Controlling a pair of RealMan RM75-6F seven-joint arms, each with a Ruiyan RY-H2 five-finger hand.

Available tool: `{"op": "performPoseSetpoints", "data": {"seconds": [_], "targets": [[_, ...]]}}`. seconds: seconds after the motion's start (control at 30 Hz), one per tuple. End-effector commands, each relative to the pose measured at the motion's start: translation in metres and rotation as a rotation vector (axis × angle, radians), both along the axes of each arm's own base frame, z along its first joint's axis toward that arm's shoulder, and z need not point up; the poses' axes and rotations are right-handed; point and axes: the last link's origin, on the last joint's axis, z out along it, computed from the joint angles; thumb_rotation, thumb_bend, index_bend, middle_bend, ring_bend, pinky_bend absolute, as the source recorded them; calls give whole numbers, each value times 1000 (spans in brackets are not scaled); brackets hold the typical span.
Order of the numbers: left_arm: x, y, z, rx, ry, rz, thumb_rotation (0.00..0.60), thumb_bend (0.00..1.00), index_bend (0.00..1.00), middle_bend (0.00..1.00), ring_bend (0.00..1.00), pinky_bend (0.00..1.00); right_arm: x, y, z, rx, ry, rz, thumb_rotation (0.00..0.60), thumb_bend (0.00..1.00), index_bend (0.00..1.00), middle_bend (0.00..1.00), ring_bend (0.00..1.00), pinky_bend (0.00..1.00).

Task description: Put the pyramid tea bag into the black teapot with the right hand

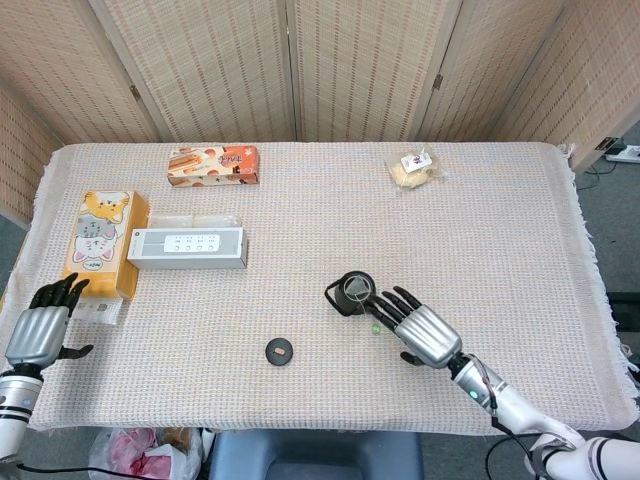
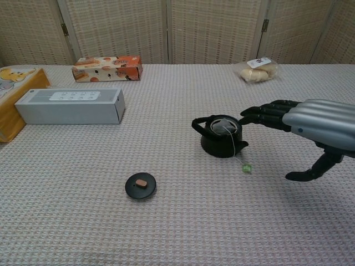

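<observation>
The black teapot (image 2: 221, 137) (image 1: 352, 293) stands lidless near the table's middle. The pyramid tea bag (image 2: 224, 126) lies inside it, its string hanging over the rim down to a small green tag (image 2: 246, 168) (image 1: 375, 327) on the cloth. My right hand (image 2: 310, 127) (image 1: 421, 334) hovers just right of the pot, fingers spread and holding nothing. My left hand (image 1: 40, 325) shows only in the head view, at the table's near left edge, fingers apart and empty.
The teapot's round lid (image 2: 140, 185) (image 1: 279, 351) lies on the cloth in front-left of the pot. A white long box (image 2: 70, 105), a yellow cat box (image 1: 101, 241), an orange snack box (image 2: 107, 67) and a bagged bun (image 2: 255, 70) sit around the table's back and left.
</observation>
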Motion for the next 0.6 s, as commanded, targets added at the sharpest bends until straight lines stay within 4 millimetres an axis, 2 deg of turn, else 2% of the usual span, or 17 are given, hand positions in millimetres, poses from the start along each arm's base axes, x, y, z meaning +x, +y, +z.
{"op": "performPoseSetpoints", "data": {"seconds": [0.03,0.1,0.13,0.17,0.2,0.27,0.3,0.43,0.53,0.6], "targets": [[1,0,-1,-6,-4,-5,600,140,0,0,0,103,10,-4,23,-8,7,-7,600,132,0,0,0,0],[2,0,-1,-10,-3,-7,600,140,0,0,0,104,16,-12,35,-24,32,-6,600,146,0,0,0,1],[2,0,-2,-12,-2,-8,600,140,0,0,0,104,20,-17,40,-28,45,-8,600,174,0,0,11,31],[2,0,-2,-12,-1,-9,600,140,0,0,0,103,25,-23,46,-39,57,-14,600,236,0,0,88,139],[2,0,-2,-12,0,-9,600,140,0,0,0,103,29,-28,51,-46,65,-20,600,308,0,0,218,304],[2,0,-2,-11,0,-8,600,140,0,0,0,103,38,-37,60,-36,70,-53,600,418,0,9,430,560],[2,0,-2,-10,0,-8,600,141,0,0,0,103,42,-41,65,-36,68,-65,600,447,0,30,466,609],[1,1,-2,-7,0,-4,600,140,0,0,0,103,53,-57,81,-48,80,-100,600,584,0,178,521,653],[1,1,-3,-10,1,-1,600,140,0,0,0,103,57,-67,87,-38,115,-132,600,766,0,216,570,691],[1,2,-3,-13,1,0,600,140,0,0,0,103,58,-73,86,-15,139,-156,600,938,0,197,668,771]]}}
